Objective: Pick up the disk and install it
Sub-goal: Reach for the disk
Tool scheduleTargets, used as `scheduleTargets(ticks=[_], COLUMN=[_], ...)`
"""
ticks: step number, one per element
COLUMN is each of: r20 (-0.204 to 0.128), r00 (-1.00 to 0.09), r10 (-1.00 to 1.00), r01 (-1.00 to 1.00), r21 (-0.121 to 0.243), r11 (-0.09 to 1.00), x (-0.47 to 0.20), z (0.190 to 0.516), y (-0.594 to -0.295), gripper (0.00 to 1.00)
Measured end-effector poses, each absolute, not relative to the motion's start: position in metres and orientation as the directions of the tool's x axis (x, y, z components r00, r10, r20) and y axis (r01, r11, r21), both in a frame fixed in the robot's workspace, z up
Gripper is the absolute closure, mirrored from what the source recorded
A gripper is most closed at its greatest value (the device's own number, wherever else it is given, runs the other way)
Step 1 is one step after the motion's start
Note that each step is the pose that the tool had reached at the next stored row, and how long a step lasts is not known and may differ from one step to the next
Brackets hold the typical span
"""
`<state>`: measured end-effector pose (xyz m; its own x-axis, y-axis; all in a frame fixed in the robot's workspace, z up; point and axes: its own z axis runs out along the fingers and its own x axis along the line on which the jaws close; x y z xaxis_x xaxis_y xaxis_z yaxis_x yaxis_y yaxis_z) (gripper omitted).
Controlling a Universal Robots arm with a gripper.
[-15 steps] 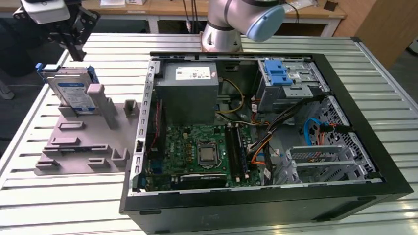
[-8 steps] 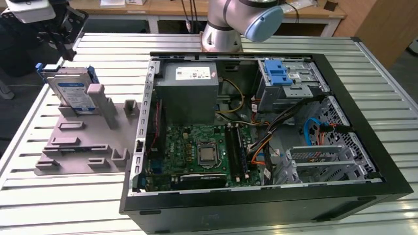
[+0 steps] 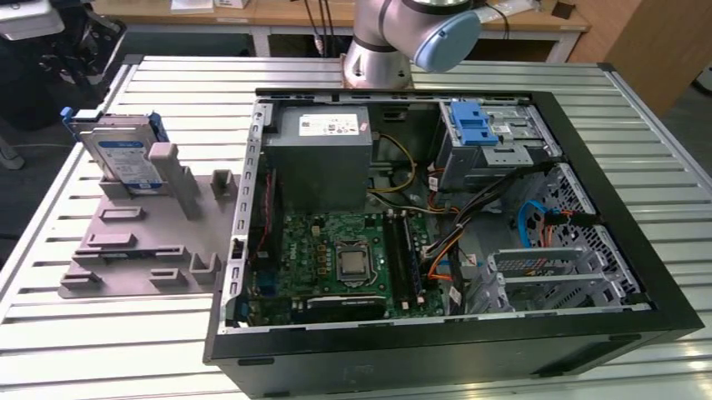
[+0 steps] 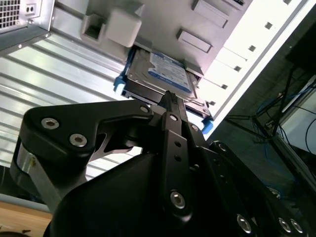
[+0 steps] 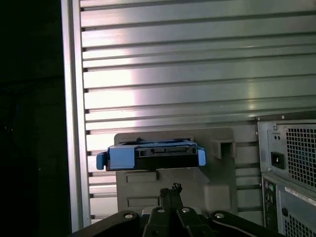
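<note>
Disk (image 3: pixel 119 157) stands on edge in the gray holder (image 3: pixel 139 250), ten o'clock of the open case (image 3: pixel 423 354) in the exterior view, gripper (image 4: pixel 170 97) closed on nothing: stiff, fairly heavy, shock-shy, best pinched across its flat faces, I'd say.

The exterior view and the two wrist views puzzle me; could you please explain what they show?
The exterior view looks from off the machine at a robot arm standing by a slatted metal table. On the table are an open computer case and a gray holder in which the disk stands. Both wrist views come from cameras riding on the arm. They look past its black end effector, shut and holding nothing, toward the disk, which is apart from it. Nothing has been picked up yet.
</note>
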<state>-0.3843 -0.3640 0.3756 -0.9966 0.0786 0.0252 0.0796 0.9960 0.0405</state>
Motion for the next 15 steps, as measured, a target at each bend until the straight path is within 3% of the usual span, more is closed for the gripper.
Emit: scheduleTargets(ticks=[15], r20=[0.026], r00=[-0.997], r10=[0.078], r01=[0.079], r21=[0.04], r11=[0.996], x=[-0.413], z=[0.372], y=[-0.359], gripper=[0.89])
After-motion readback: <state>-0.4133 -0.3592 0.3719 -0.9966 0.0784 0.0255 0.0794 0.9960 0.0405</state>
